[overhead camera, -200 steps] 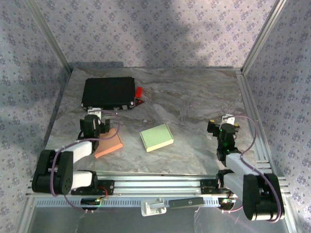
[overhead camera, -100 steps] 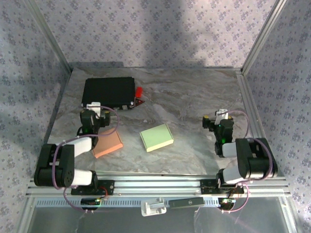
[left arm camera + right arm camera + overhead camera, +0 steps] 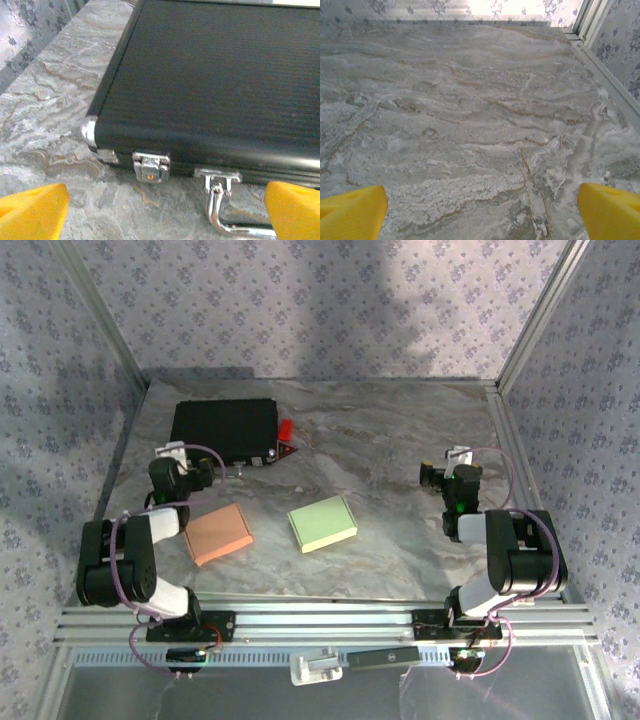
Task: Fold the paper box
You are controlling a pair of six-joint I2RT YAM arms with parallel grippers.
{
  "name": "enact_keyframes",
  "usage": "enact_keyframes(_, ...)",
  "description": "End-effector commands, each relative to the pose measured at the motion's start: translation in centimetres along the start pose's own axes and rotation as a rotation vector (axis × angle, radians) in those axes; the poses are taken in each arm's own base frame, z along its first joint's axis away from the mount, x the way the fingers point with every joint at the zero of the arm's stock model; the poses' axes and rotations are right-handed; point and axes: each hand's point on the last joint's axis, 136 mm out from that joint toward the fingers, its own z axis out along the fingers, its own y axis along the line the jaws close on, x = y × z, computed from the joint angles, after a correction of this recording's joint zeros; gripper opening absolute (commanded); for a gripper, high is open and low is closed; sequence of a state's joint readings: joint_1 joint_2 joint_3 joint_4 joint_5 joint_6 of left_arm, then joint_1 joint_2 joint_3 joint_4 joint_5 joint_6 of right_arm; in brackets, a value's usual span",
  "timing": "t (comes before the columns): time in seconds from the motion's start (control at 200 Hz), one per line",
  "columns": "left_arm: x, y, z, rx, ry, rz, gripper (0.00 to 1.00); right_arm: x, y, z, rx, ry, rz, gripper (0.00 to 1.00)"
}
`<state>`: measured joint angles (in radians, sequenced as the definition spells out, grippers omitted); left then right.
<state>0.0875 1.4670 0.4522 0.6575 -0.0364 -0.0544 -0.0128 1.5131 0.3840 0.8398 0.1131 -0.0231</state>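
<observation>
Standing over the table [image 3: 400, 440], I am seeing the orange paper box [image 3: 218, 533] lying flat toward 8 o'clock, untouched. The green paper box [image 3: 322, 523] is lying flat just below the middle, well apart from its orange neighbour. A black case [image 3: 222, 430] is sitting shut out at 10 o'clock, with a small red object [image 3: 286, 428] just beside its right edge.

The left gripper [image 3: 188, 472] is pointing toward 12 o'clock at the front edge of the case, between it and the orange sheet. In its wrist view the left gripper [image 3: 165, 215] is holding its yellow fingers [image 3: 30, 210] spread wide, gripping nothing, and the case [image 3: 215, 85] is showing a latch and a chrome handle.

The right gripper [image 3: 440, 478] is sitting at 3 o'clock, near the right rail. Its wrist camera is looking across bare marble, where the right gripper [image 3: 482, 212] is likewise standing fully spread and carrying nothing.
</observation>
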Motion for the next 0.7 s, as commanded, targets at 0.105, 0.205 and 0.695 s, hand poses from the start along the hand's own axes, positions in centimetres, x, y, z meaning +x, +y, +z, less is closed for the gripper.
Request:
enact_keyframes(0.105,0.4,-1.8,-0.5,0.066,-0.103,0.011,1.00,0.8,-0.4,0.1,0.023,0.030,0.007,0.99)
enact_keyframes(0.205,0.5,-1.5,0.2,0.012,-0.055,0.013,1.00,0.8,-0.3,0.1,0.022,0.028,0.006,0.99)
enact_keyframes(0.695,0.5,-1.6,0.2,0.014,-0.066,0.016,1.00,0.7,-0.4,-0.1,0.029,0.020,0.003,0.99)
